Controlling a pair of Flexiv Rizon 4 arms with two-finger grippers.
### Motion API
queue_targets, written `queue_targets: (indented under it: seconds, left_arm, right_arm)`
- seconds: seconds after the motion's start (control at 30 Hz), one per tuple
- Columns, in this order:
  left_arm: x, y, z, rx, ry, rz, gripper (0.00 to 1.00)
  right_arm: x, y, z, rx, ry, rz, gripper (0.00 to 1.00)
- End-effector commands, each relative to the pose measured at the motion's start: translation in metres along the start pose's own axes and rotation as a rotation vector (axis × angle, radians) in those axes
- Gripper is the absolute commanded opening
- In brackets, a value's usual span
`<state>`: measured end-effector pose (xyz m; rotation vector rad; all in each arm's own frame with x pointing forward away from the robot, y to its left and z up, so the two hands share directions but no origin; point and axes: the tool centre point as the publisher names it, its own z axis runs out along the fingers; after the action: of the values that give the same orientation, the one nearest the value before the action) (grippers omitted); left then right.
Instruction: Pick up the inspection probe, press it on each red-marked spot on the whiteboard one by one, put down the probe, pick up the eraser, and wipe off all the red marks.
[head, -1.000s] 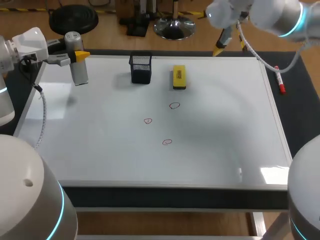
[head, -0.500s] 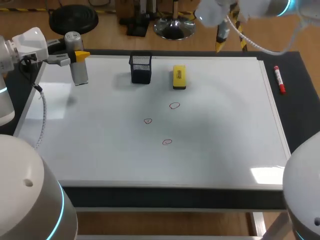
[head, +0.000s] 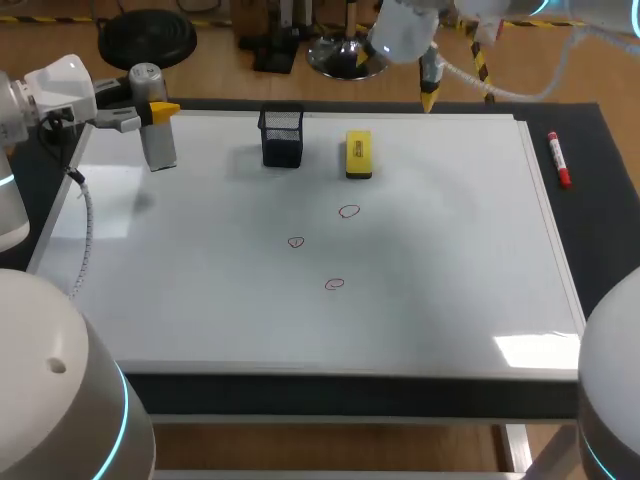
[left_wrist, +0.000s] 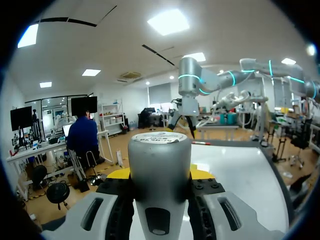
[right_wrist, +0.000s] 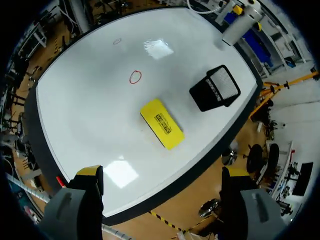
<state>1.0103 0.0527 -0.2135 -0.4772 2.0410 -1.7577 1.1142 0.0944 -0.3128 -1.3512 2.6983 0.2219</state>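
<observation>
My right gripper (head: 428, 88) has swung left along the far edge, its fingers wide and empty, and is now behind the eraser (head: 358, 155). My left gripper (head: 152, 112) stays clamped on the probe (head: 158, 147) (upright, at the far-left corner of the whiteboard (head: 450, 300)). The red marks (head: 347, 211) look not yet pressed, I judge.

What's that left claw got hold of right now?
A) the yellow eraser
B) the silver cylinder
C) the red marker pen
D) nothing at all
B: the left claw grips the silver cylinder from both sides, while the yellow eraser lies loose on the whiteboard.
</observation>
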Motion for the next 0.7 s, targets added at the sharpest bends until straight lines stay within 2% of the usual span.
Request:
queue_targets:
  seconds: [0.03,0.17,0.23,0.33,0.47,0.7]
  left_arm:
    - [0.001,0.000,0.000,0.004,-0.004,0.002,0.00]
    - [0.001,0.000,0.000,0.004,-0.004,0.002,0.00]
    - [0.001,0.000,0.000,0.004,-0.004,0.002,0.00]
    - [0.001,0.000,0.000,0.004,-0.004,0.002,0.00]
    - [0.001,0.000,0.000,0.004,-0.004,0.002,0.00]
    - [0.001,0.000,0.000,0.004,-0.004,0.002,0.00]
  right_arm:
    - [-0.006,0.001,0.019,-0.047,0.158,-0.188,1.00]
    - [-0.003,0.011,0.035,-0.028,0.193,-0.314,1.00]
    - [-0.001,0.017,0.042,-0.043,0.178,-0.366,1.00]
    - [0.000,0.022,0.055,-0.029,0.204,-0.413,1.00]
    - [0.002,0.028,0.067,-0.038,0.175,-0.457,1.00]
    - [0.005,0.036,0.080,-0.005,0.121,-0.492,1.00]
